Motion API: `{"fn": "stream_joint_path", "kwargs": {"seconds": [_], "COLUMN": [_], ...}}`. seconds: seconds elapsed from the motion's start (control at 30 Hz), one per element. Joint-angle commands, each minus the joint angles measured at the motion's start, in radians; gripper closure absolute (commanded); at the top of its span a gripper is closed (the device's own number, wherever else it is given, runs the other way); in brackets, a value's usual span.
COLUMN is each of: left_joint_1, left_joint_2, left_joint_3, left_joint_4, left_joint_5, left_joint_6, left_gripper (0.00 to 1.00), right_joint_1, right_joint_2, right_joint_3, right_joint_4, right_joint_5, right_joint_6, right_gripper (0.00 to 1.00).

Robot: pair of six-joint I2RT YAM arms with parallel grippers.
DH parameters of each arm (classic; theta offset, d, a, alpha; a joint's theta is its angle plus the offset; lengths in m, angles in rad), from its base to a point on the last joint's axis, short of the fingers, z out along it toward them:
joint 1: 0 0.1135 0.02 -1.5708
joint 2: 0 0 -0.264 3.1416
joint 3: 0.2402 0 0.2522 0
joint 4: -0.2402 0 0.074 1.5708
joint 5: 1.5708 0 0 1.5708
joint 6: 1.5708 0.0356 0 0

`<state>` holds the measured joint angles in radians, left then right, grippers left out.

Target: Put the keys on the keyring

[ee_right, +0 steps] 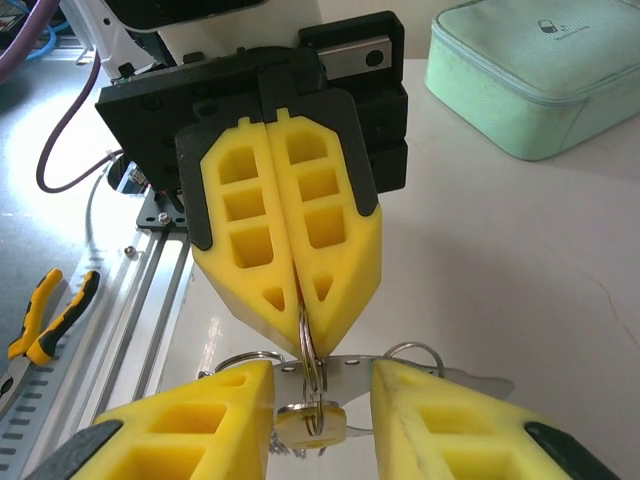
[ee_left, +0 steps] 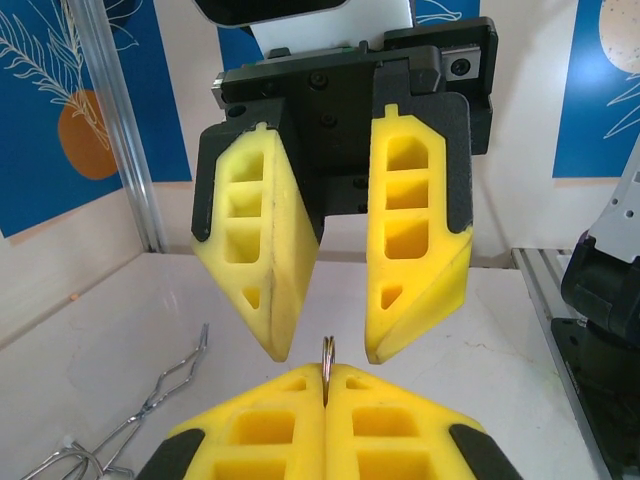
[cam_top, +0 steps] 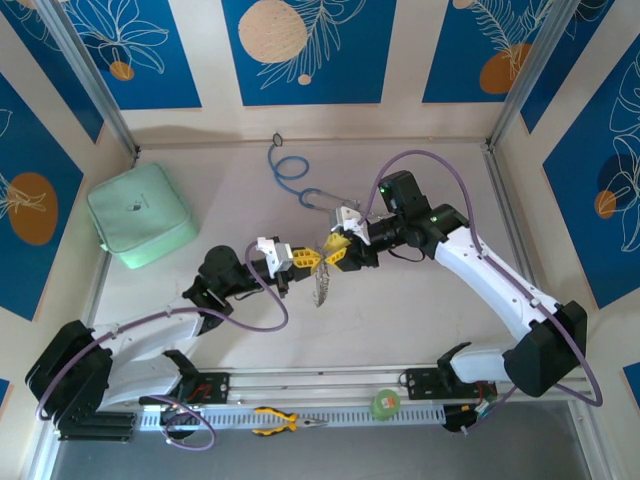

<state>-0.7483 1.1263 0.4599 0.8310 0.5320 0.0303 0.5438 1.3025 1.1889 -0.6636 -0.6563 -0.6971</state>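
My left gripper (cam_top: 303, 258) (ee_left: 327, 372) is shut on a thin split ring (ee_left: 327, 352) of the keyring, held up above the table. From that ring the silvery keyring (cam_top: 322, 285) hangs down, with its flat holed metal strip (ee_right: 400, 372) and small loops behind. A key with a yellow plastic head (ee_right: 310, 425) dangles on the ring. My right gripper (cam_top: 336, 250) (ee_right: 320, 378) is open, tip to tip with the left one, its fingers (ee_left: 415, 250) on either side of the ring and not touching it. The green-headed key is hidden.
A mint-green pouch (cam_top: 140, 215) (ee_right: 530, 75) lies at the left. The blue-tubed stethoscope (cam_top: 290, 175) lies at the back, its metal prongs (ee_left: 150, 400) on the table. Yellow-handled pliers (cam_top: 285, 422) and a round green disc (cam_top: 385, 403) rest on the front rail.
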Motion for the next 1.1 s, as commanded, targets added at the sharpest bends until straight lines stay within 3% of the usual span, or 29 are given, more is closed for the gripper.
{"fn": "stream_joint_path", "kwargs": {"seconds": [0.0, 0.27, 0.4, 0.5, 0.57, 0.63, 0.8, 1.07], "left_joint_1": [-0.005, -0.005, -0.006, -0.006, -0.006, -0.005, -0.006, -0.005], "left_joint_2": [0.001, -0.001, -0.002, -0.013, -0.035, -0.058, -0.081, -0.069], "left_joint_3": [0.008, 0.004, 0.005, 0.003, 0.01, 0.026, 0.095, 0.118], "left_joint_4": [0.077, 0.083, 0.082, 0.046, -0.04, -0.148, -0.417, -0.434], "left_joint_5": [0.027, 0.027, 0.028, 0.013, -0.016, -0.03, -0.027, -0.016], "left_joint_6": [-0.025, -0.03, -0.031, -0.016, 0.016, 0.058, 0.171, 0.19], "left_gripper": [1.0, 1.0, 1.0, 0.99, 0.79, 0.74, 0.77, 0.86], "right_joint_1": [0.01, 0.019, 0.02, 0.021, 0.03, 0.044, 0.1, 0.173], "right_joint_2": [0.017, 0.04, 0.043, 0.04, 0.041, 0.047, 0.089, 0.139], "right_joint_3": [0.002, 0.008, 0.017, 0.037, 0.062, 0.091, 0.171, 0.26], "right_joint_4": [0.009, 0.0, -0.011, -0.035, -0.076, -0.126, -0.228, -0.309], "right_joint_5": [-0.041, -0.034, -0.029, 0.001, 0.062, 0.132, 0.287, 0.384], "right_joint_6": [0.017, 0.009, -0.001, -0.016, -0.047, -0.08, -0.146, -0.199], "right_gripper": [0.72, 0.83, 1.0, 1.0, 1.0, 1.0, 1.0, 1.0]}}
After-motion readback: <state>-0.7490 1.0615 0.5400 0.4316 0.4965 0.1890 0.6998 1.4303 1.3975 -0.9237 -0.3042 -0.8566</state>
